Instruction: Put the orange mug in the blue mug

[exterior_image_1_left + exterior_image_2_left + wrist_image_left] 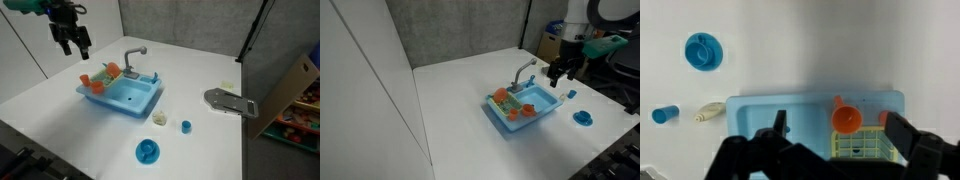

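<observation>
Right now my pincer [833,128] hangs spread wide and empty. The orange mug [847,119] stands mouth-up almost straight beneath it, in the toy sink [770,108]. The blue mug [702,50] waits well off sideways on the tabletop [790,40].

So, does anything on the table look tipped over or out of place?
No, nothing does. The tiny blue cup stands upright and a cream piece lies on the table near the sink. Nothing looks spilled or broken.
</observation>
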Action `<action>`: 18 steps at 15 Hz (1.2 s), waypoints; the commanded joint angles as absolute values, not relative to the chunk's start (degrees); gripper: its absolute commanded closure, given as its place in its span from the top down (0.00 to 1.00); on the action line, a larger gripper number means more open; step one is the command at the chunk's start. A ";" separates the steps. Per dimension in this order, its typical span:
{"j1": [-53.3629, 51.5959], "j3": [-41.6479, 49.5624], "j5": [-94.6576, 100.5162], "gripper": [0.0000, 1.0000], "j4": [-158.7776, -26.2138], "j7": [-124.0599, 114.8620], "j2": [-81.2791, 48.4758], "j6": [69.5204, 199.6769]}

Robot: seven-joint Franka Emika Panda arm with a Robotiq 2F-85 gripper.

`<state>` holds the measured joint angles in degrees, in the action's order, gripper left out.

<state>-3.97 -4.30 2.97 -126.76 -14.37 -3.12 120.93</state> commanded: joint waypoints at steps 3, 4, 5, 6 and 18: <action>-4.08 -2.73 4.55 1.00 -123.11 -16.07 -10.49 122.77; -4.13 -2.39 4.64 1.00 -122.63 -16.14 -11.53 123.12; -4.14 -2.11 4.49 1.00 -122.11 -15.96 -12.36 123.14; -4.04 -1.98 3.64 1.00 -121.66 -15.25 -12.81 122.61; -4.18 -1.51 3.60 1.00 -124.77 -14.20 -14.70 129.20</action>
<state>-4.08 -2.02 3.08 -123.89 -14.49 -13.41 125.75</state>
